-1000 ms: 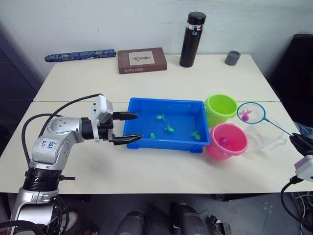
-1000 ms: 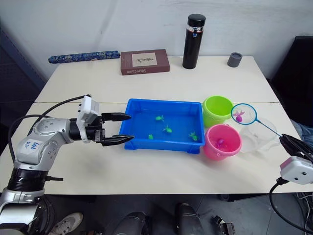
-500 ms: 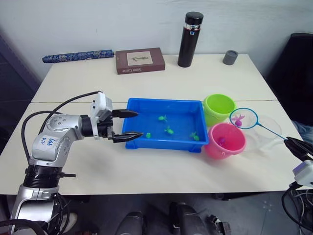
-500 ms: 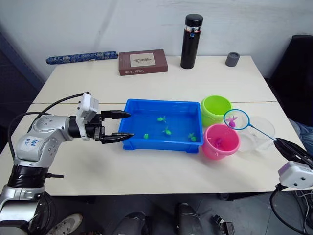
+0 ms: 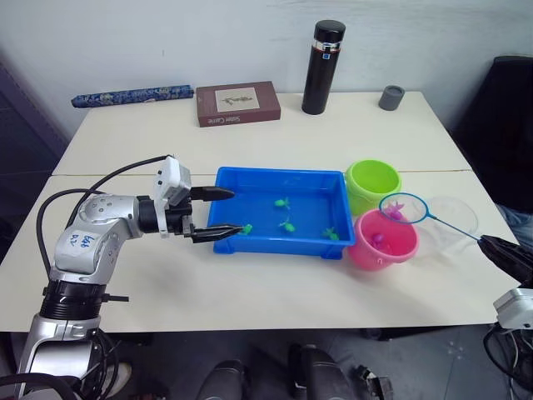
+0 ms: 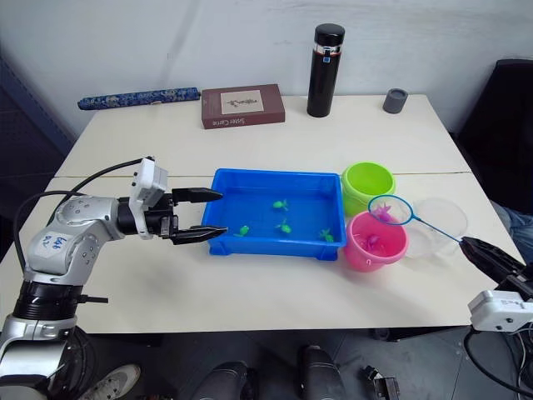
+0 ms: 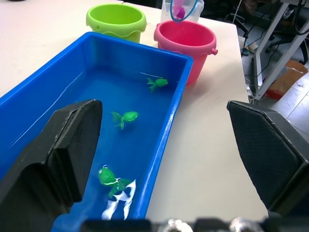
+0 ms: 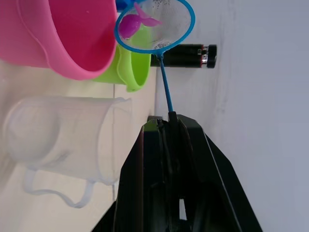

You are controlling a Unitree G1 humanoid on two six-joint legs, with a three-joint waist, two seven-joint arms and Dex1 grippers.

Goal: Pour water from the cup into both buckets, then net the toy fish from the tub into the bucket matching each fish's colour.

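My right gripper is shut on the thin handle of the net at the table's right edge. The blue-rimmed hoop hangs over the far right rim of the pink bucket with a pink toy fish in its mesh. Another pink fish lies inside that bucket. The green bucket stands just behind it. The clear cup is to the right of the buckets. Several green fish float in the blue tub. My left gripper is open at the tub's left end.
A black flask, a brown book, a grey cap and a blue patterned roll line the table's far side. A dark chair stands off the right edge.
The net with the pink fish has moved left and down, from beside the green bucket to over the pink bucket. One green fish drifted towards the tub's left end. My left arm held still.
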